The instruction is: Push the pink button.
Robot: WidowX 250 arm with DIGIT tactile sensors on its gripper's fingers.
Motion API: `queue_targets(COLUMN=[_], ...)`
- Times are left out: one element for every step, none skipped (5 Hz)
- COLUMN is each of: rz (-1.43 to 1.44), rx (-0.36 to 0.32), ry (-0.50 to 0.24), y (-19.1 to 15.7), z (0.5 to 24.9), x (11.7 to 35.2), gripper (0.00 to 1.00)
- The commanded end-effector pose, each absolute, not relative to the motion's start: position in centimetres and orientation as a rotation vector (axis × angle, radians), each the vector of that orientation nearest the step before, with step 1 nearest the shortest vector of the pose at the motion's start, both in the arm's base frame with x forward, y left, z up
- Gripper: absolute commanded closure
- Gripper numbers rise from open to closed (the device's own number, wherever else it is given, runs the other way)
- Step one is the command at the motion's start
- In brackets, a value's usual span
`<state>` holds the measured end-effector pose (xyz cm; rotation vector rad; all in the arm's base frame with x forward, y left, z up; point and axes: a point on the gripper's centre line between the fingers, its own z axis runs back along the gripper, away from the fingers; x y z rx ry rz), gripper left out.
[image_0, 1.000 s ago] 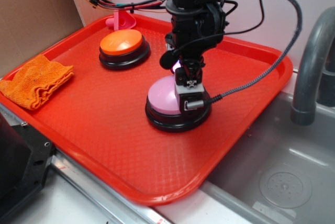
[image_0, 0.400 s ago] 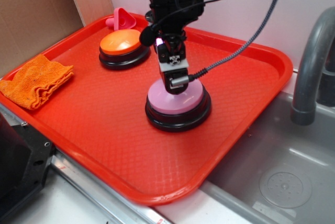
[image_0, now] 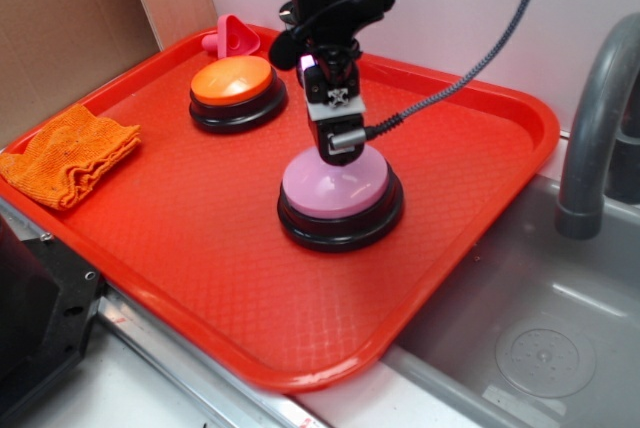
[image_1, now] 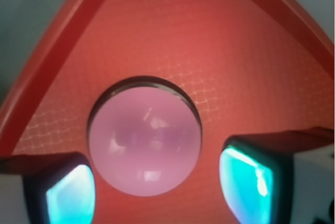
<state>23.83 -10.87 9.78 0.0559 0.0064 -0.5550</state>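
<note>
Scanning left to right: cardboard wall [image_0: 60,28], orange cloth [image_0: 65,156] on the red tray [image_0: 200,238], orange button [image_0: 233,81] with a pink funnel [image_0: 232,38] behind it. My gripper [image_0: 338,153], fingers [image_1: 68,195] spread wide, hangs over the pink button [image_0: 335,188] mid-tray. At right, a gray faucet [image_0: 595,118] and steel sink [image_0: 540,348].

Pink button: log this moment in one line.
gripper: open, above dome | pink button: centred under gripper | tray: holds button
</note>
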Motion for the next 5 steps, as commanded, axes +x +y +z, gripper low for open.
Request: queue_targets(rz=[-0.545,-0.547,-0.559,-0.568,-0.591], rx=[0.06,0.064,0.08,0.069,0.085], ry=[-0.1,-0.12,-0.112,-0.14,-0.152], y=[-12.2,-12.3,-12.4,-12.5,-12.2], z=[13.9,14.8,15.4,16.0,16.6], x=[24.7,24.6,24.4,24.2,23.8], gripper=[0.0,0.0,0.0,0.0,0.0])
